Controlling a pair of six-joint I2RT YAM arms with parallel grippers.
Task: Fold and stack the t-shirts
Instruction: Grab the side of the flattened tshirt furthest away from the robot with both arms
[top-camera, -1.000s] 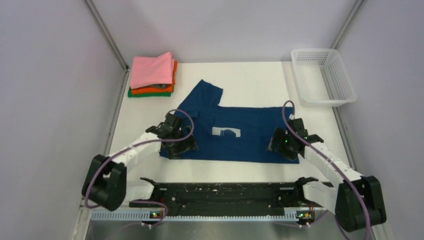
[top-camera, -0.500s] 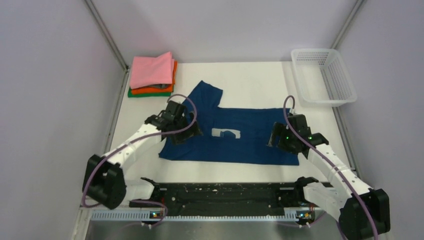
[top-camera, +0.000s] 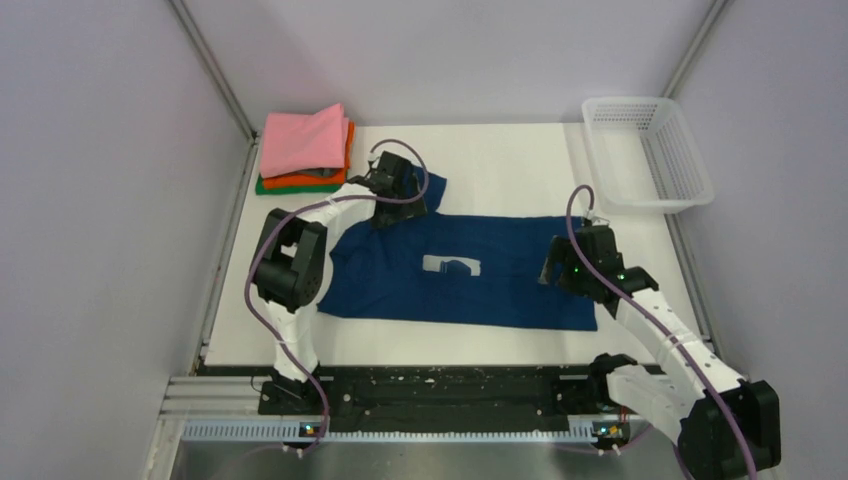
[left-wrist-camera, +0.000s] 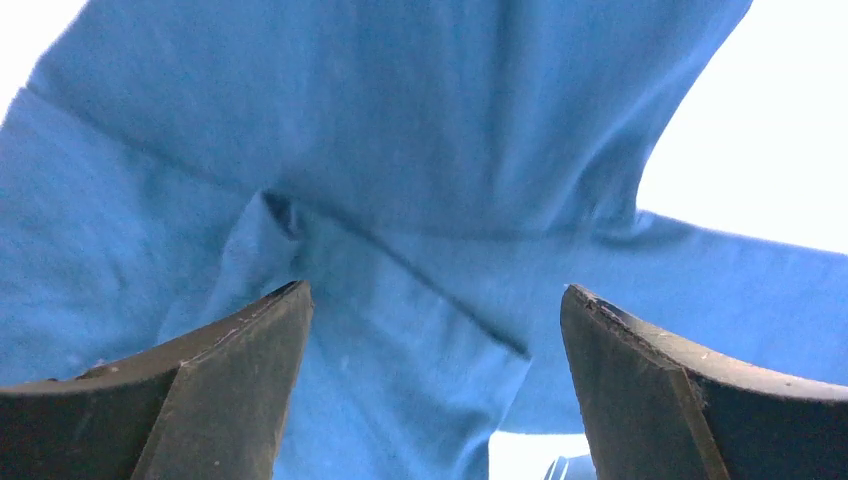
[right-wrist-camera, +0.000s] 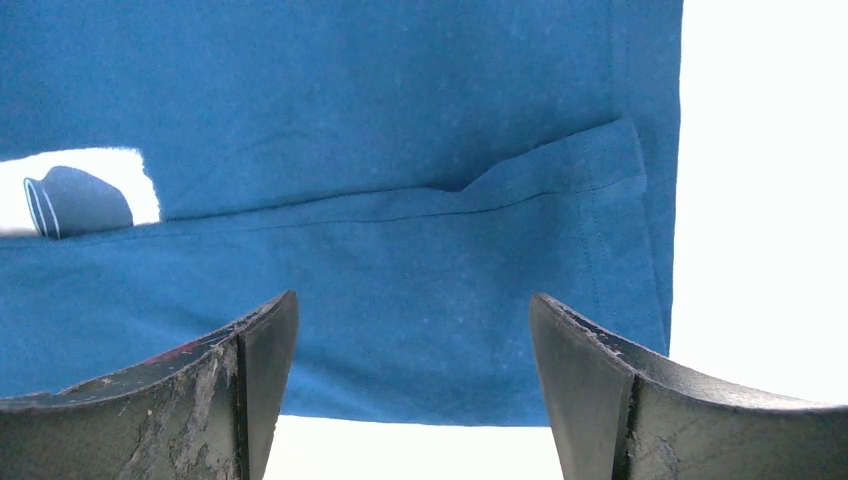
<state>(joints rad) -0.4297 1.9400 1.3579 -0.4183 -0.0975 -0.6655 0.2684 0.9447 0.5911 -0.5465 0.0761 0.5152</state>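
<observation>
As the navy shirt (top-camera: 470, 290) lay long side to side, left tool (top-camera: 400, 203) far out, right tool (top-camera: 557, 276) near, both released.

walls (top-camera: 100, 200): plain pale grey | table (top-camera: 500, 155): white top | corner posts (top-camera: 214, 75): grey metal | basket (top-camera: 598, 150): white mesh, far right | black rail (top-camera: 450, 385): near edge | light: even

The left gripper (top-camera: 402, 198) has left the navy t-shirt's (top-camera: 500, 285) near edge. The sleeve (top-camera: 433, 186) now lies beneath its parted jaws.
</observation>
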